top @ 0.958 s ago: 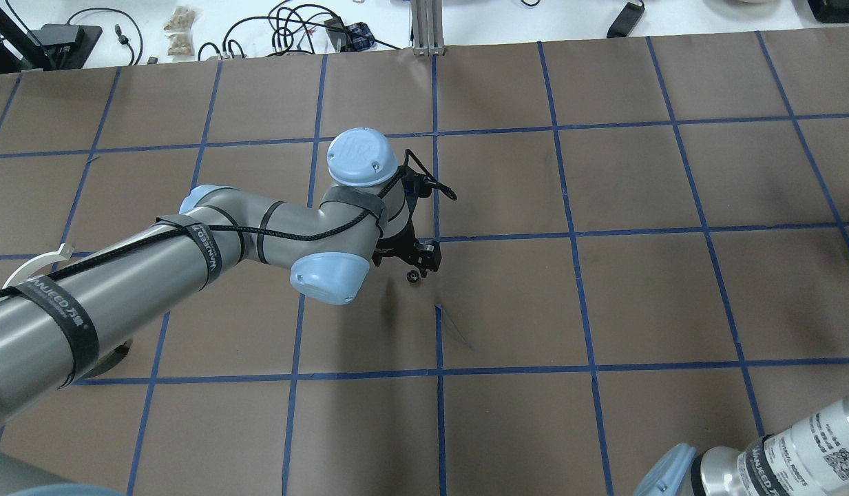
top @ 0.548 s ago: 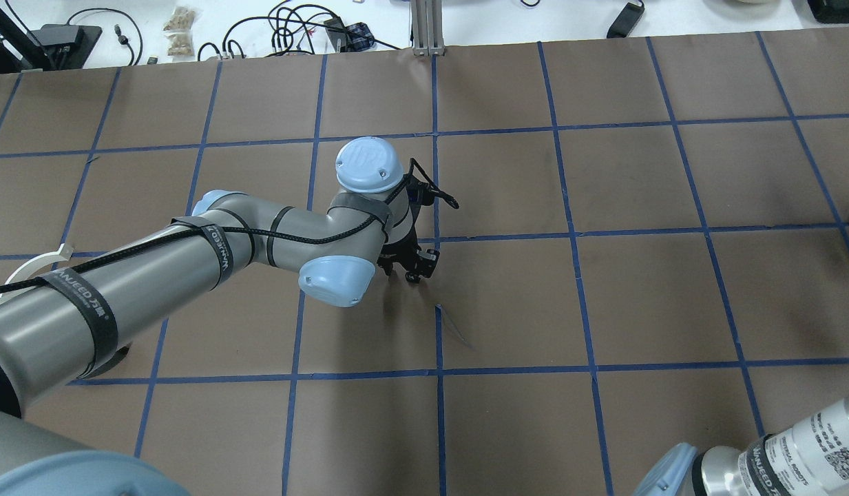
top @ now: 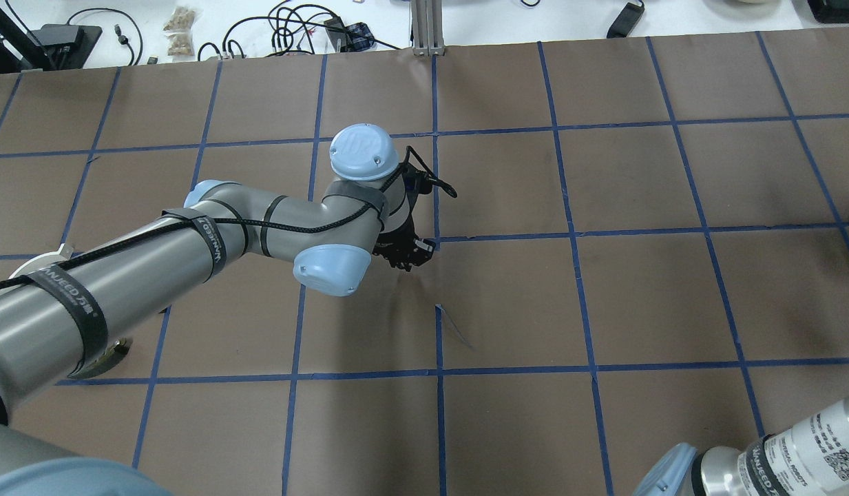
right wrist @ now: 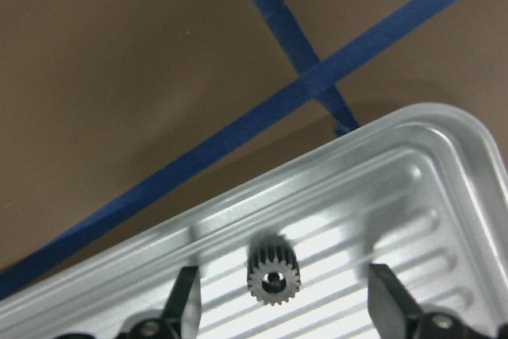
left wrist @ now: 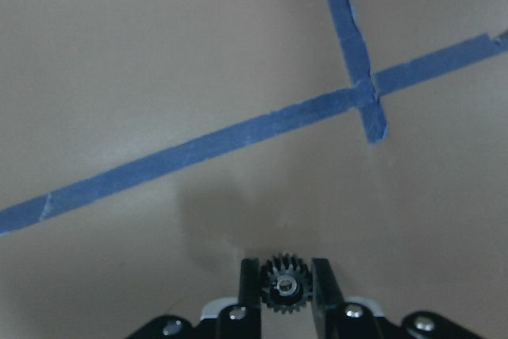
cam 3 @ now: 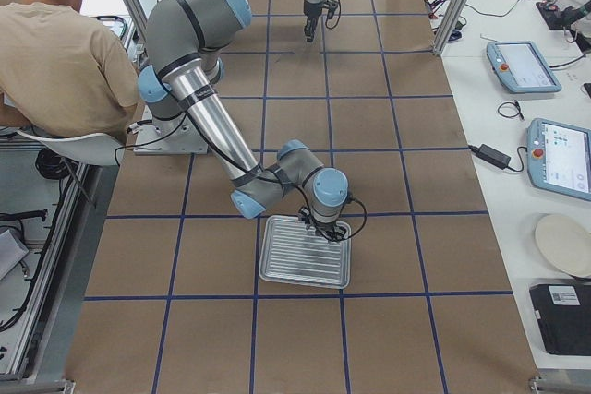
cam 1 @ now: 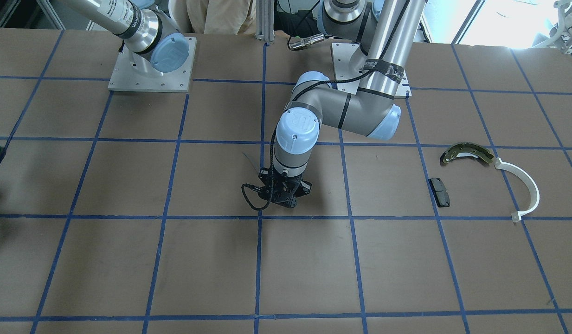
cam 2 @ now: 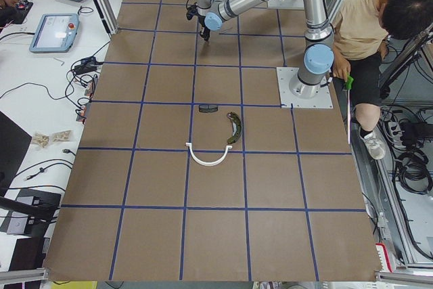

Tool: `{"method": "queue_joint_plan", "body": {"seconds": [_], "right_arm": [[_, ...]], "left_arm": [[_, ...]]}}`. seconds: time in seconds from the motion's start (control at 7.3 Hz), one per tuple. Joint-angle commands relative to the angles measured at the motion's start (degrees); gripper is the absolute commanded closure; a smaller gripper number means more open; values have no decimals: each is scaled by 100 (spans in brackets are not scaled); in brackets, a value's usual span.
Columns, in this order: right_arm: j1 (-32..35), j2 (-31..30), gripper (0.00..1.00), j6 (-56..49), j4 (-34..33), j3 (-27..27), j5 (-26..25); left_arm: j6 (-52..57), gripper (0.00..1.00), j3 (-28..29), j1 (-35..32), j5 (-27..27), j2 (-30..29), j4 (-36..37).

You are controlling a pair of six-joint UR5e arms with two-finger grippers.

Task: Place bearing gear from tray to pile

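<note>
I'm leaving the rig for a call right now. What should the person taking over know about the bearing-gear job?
Left pincer: shut on the held gear, over the table's middle, far from the pile.
Right pincer: open, straddling the tray gear lying in the tray, not touching.
Pile: brake shoe, white arc, dark pad; no gear there.
Done: one gear out of the tray, gripped.
Left: carry it to the pile, and grip the tray gear with the right pincer.
</note>
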Motion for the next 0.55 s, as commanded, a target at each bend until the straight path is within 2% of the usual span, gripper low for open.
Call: {"method": "queue_joint_plan", "body": {"seconds": [0.0, 0.14, 0.41], "right_arm": [[17, -55, 38, 9, -17, -8, -8], [26, -47, 46, 9, -9, 0, -26], [26, -11, 50, 44, 18, 35, -17]], "left_arm": [[558, 100, 444, 847, 213, 232, -1050], [1005, 100, 682, 1418, 284, 416, -1674], [2599, 100, 903, 2761, 372, 619, -2582]]}}
